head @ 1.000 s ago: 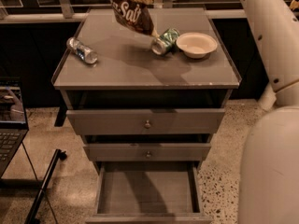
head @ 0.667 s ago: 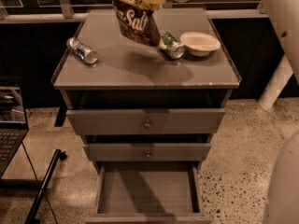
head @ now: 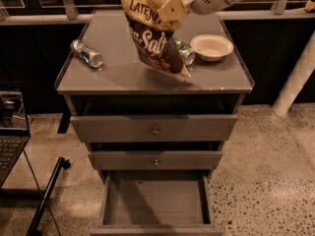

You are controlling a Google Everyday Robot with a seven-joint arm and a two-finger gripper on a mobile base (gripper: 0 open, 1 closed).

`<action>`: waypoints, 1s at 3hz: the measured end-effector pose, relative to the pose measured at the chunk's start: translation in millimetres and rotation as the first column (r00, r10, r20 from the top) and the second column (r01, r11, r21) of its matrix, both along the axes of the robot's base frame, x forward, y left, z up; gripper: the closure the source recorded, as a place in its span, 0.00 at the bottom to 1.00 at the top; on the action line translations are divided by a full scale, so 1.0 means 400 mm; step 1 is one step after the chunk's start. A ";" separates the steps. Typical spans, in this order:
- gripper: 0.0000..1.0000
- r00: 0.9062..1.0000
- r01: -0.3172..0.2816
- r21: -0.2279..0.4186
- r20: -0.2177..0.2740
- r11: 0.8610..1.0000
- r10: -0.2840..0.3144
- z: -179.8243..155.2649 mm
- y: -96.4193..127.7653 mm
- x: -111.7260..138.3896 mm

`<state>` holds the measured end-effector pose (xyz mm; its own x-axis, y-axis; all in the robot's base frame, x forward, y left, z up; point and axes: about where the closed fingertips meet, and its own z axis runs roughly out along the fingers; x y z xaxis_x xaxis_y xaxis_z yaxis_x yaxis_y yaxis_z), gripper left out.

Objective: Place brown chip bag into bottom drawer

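Observation:
The brown chip bag point(head: 153, 32) hangs tilted in the air above the cabinet top, cream top with "LATE JULY" up, dark brown half with "Salt" down. My gripper point(head: 170, 9) comes in from the upper right and is shut on the bag's upper right edge. The bottom drawer point(head: 155, 199) is pulled out at the foot of the cabinet, and its flat grey inside holds nothing. The bag is well above it and further back.
On the cabinet top point(head: 113, 75) lie a silver drink can point(head: 87, 53) at the left, a green soda can point(head: 185, 51) partly behind the bag, and a white bowl point(head: 211, 47) at the right. Two upper drawers with round knobs point(head: 155, 131) stand slightly open. A laptop point(head: 11, 132) is at the left.
The gripper has carried the bag forward and lower toward the cabinet's front edge. The bag now looks larger and covers part of the can.

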<state>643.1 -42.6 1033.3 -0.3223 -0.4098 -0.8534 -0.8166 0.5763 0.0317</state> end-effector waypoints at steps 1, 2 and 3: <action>1.00 0.999 0.034 0.024 -0.022 0.999 -0.033 -0.006 -0.005 -0.068; 1.00 0.998 0.063 0.049 -0.020 0.997 -0.062 0.000 -0.005 -0.125; 1.00 0.993 0.121 0.081 0.000 0.989 -0.122 -0.023 -0.002 -0.210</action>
